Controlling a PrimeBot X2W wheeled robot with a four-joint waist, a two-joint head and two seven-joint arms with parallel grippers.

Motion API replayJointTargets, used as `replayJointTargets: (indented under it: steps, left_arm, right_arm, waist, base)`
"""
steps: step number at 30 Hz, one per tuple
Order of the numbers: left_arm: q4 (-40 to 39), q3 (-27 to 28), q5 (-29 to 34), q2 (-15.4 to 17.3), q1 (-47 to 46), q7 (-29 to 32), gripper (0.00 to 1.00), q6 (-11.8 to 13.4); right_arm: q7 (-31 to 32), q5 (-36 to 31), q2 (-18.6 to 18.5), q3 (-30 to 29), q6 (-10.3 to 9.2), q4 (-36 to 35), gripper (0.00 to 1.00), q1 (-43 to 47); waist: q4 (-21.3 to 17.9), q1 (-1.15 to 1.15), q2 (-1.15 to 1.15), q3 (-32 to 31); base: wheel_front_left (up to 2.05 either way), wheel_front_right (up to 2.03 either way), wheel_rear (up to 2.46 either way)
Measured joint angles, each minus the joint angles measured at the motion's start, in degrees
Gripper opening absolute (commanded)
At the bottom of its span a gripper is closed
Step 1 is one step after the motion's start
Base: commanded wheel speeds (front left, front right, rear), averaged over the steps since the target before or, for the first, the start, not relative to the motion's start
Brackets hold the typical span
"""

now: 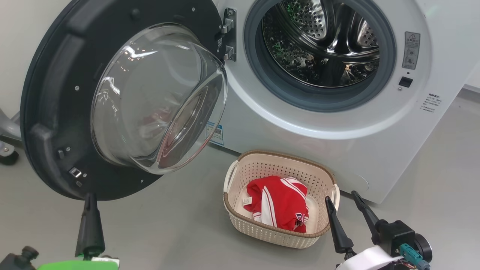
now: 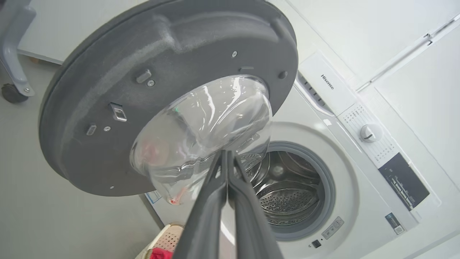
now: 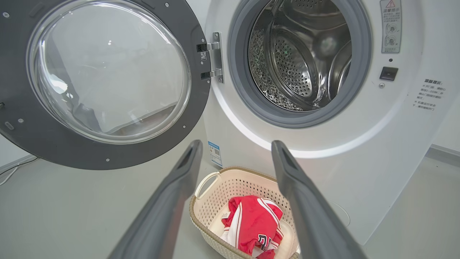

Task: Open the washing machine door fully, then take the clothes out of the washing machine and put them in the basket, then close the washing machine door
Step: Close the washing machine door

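Seeing the left end effector [image 1: 90, 200] pinched shut on nothing, tips showing just below the lower rim of the washing machine door [image 1: 56, 75]; the gap between them is reading zero. The right end effector [image 1: 341, 197] is gaping wide and empty, hovering beside the basket [image 1: 262, 229].

The basket is sitting on the floor [image 1: 168, 225] just in front of the washing machine [image 1: 412, 157], and the clothes [image 1: 279, 202] are lying in it. The door is hanging wide open on its hinge [image 1: 228, 33].

Handling, my guess: the door is looking rigid and fairly heavy, the glass bowl [image 1: 157, 97] slick and breakable. I'm favouring a push on the black ring [image 1: 41, 123] near the latch [image 1: 75, 172], farthest from the hinge.

Not resolving:
- The drum [image 1: 322, 45] bottom is hiding behind the gasket [image 1: 262, 75], so a stray item is possible.
- Can't tell whether the red heap is one garment or two.
- The door's outer face is facing away.
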Motion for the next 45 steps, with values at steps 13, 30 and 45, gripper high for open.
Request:
replayJointTargets:
  steps: [13,30,45]
  left_arm:
    - [-3.68,14.23,-26.4,-0.18,-6.35,-3.33,0.0,-4.33]
    - [10.85,28.53,-38.13,13.67,-18.36,5.14,0.0,2.63]
    - [21.96,25.46,-42.24,18.51,-23.85,14.04,0.0,5.59]
  right_arm:
    - [0.37,-0.02,-0.56,-0.08,-0.09,-0.29,1.0,-0.09]
    - [2.05,-0.7,-1.93,0.82,0.12,-2.04,1.0,-2.58]
    - [2.27,-1.04,-3.46,-0.09,0.67,-2.79,1.0,-4.65]
  waist:
    - [0.7,0.0,0.0,1.22]
    - [-1.82,0.0,0.0,5.12]
    - [-5.1,0.01,0.0,8.11]
  base:
    - [0.0,0.0,0.0]
    - [0.0,0.0,0.0]
    - [0.0,0.0,0.0]
